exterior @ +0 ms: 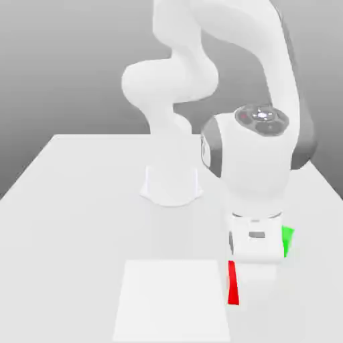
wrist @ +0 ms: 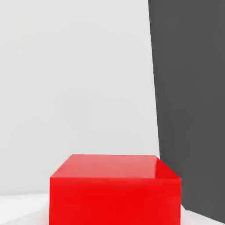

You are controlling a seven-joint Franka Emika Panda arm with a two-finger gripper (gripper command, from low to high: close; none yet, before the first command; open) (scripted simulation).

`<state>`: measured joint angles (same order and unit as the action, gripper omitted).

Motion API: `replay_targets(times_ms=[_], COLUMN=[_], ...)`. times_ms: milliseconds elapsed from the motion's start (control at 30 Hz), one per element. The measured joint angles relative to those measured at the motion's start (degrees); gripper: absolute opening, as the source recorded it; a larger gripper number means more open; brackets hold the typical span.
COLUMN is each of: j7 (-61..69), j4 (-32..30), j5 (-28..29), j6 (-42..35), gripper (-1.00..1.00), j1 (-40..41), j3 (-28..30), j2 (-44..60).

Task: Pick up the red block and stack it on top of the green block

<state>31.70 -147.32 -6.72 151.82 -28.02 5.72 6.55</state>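
Right now, the claw (wrist: 115, 215) is closed snugly on the red block (wrist: 115, 200), a finger against each of two opposite sides! And where are we? Just past the white square panel (exterior: 171, 301) on the counter (exterior: 80, 208), toward the exterior view's right, with a red strip peeking out beside its edge. There's the green block (exterior: 288, 240), farther right of that panel and farther back, partly hidden behind the arm's white hand (exterior: 256, 238).

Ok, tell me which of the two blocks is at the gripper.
The red block, at the gripper; the green block sits farther right in the exterior view.
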Motion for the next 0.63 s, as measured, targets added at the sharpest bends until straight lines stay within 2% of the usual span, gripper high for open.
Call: replay_targets(times_ms=[133,300,533,567,633], j7=[-0.51,-2.65,-4.71,-4.83,-4.83], j4=[-7.44,-16.39,-17.15,-17.11,-17.11], j5=[1.01,4.22,7.16,7.39,7.39], j6=[0.2,1.61,14.22,15.2,15.19], gripper=[-1.0,-1.0,-1.0,1.0,1.0], j1=[-8.44,-13.44,-14.06,-14.01,-14.02], j3=[-4.13,-9.14,-9.52,-9.47,-9.47], j2=[-7.44,-16.47,-4.85,-3.82,-3.82])
